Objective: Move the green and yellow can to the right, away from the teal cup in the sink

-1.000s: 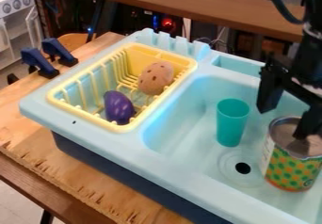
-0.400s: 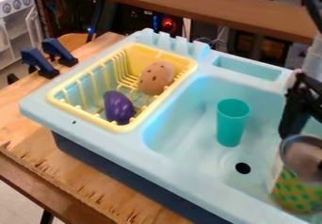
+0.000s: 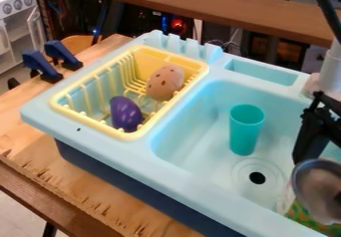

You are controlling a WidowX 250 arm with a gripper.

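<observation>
At the right edge of the camera view, the black gripper (image 3: pixel 318 145) hangs over the near right part of the sink, shut on the rim of a can (image 3: pixel 319 193). The can leans with its grey, open top toward the camera; its green and orange patterned side is partly cut off by the view's edge. A teal cup (image 3: pixel 246 130) stands upright in the basin, left of the gripper and apart from it. In the yellow dish rack (image 3: pixel 126 137) lie a purple eggplant-like toy (image 3: pixel 125 113) and a brown, spotted, egg-shaped toy (image 3: pixel 165 83).
The light blue sink (image 3: pixel 200 193) has a drain hole (image 3: pixel 257 177) near the cup and a raised rim around the basin. A grey-white faucet (image 3: pixel 331 71) rises at the right edge. Dark blue clamps (image 3: pixel 41 65) sit on the wooden table (image 3: pixel 30 131) at the left.
The gripper has moved right and toward the camera, and the can has shifted with it and tilted. The faucet has come out from behind the arm. Cup and rack toys have stayed put.
</observation>
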